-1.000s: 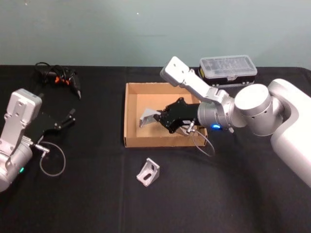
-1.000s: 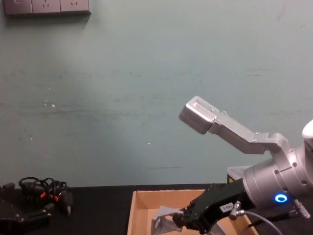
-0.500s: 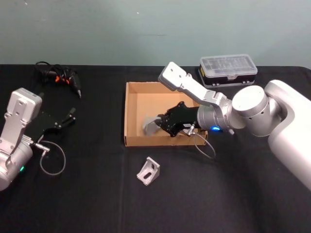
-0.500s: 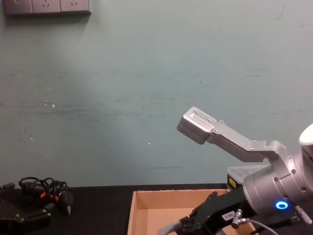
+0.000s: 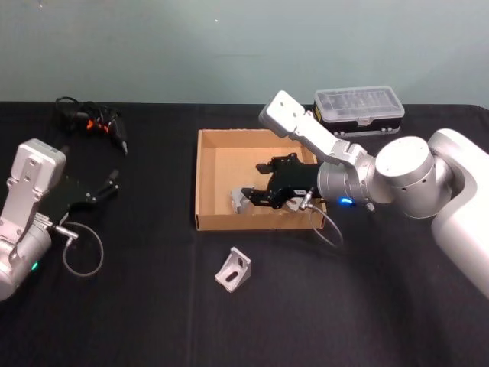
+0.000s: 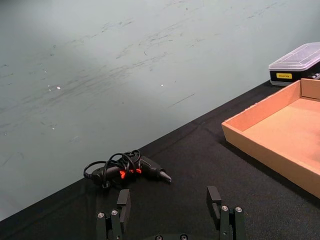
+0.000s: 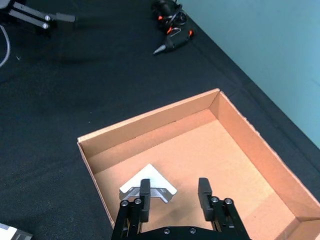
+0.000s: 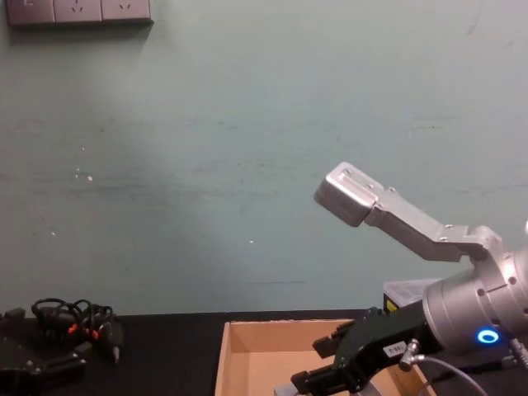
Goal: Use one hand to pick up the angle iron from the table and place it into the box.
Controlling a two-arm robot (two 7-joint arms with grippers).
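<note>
One silver angle iron [image 5: 238, 201] lies on the floor of the tan box [image 5: 197, 183], near its front left corner. In the right wrist view this angle iron [image 7: 148, 186] rests flat in the box [image 7: 150, 117], just ahead of one finger. My right gripper [image 5: 257, 182] hovers over it, open, with nothing between its fingers [image 7: 202, 190]. A second angle iron [image 5: 234, 270] stands on the black table [image 5: 153, 306] in front of the box. My left gripper [image 5: 107, 186] is parked at the far left, open [image 6: 168, 202].
A clear-lidded plastic case [image 5: 359, 109] sits behind the box at the right. A black and orange power tool with its cable [image 5: 93, 122] lies at the back left. A loose cable loop [image 5: 82, 252] hangs by the left arm.
The right gripper lowered the angle iron into the box, opened and let it go; the part now lies on the box floor. The left arm has not moved.
</note>
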